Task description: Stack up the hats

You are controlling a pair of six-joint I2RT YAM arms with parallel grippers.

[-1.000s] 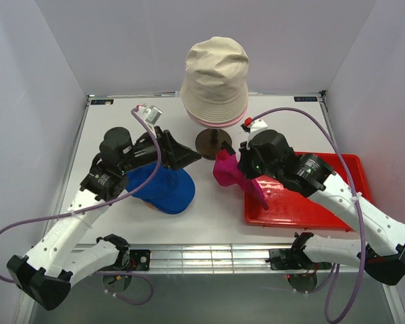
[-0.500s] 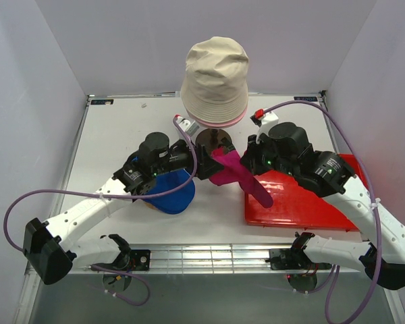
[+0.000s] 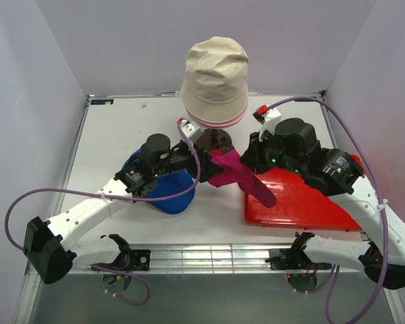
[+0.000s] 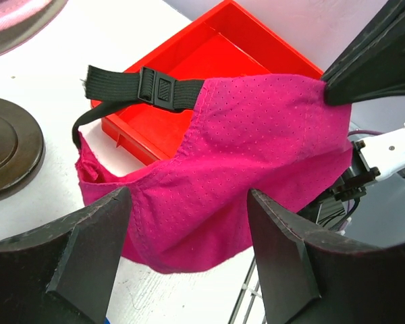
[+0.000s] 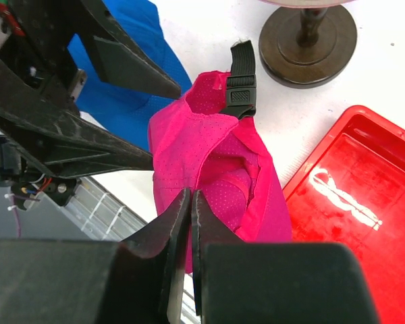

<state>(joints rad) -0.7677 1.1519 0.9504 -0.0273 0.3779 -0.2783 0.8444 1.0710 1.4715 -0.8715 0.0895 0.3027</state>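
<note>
Under both pincers, the white table (image 3: 108, 135) shows open surface along its left edge. Right of the right pincer (image 5: 190, 202) lies the red tray (image 3: 310, 202); a pale mark on its floor is unreadable. Beyond the pincers, the beige bucket hat (image 3: 214, 77) tops the light pink bucket hat (image 3: 216, 123). The bright blue cap (image 3: 169, 192) lies beneath the left arm. The right pincer pinches the magenta cap (image 3: 233, 174) beside the tray's edge; the left pincer (image 4: 189, 196) gapes astride its fabric.

Beige hat (image 3: 214, 74) covers pink hat (image 3: 217, 123) (apparently; rim only); magenta cap (image 3: 229, 172) beside blue cap (image 3: 169, 193).
</note>
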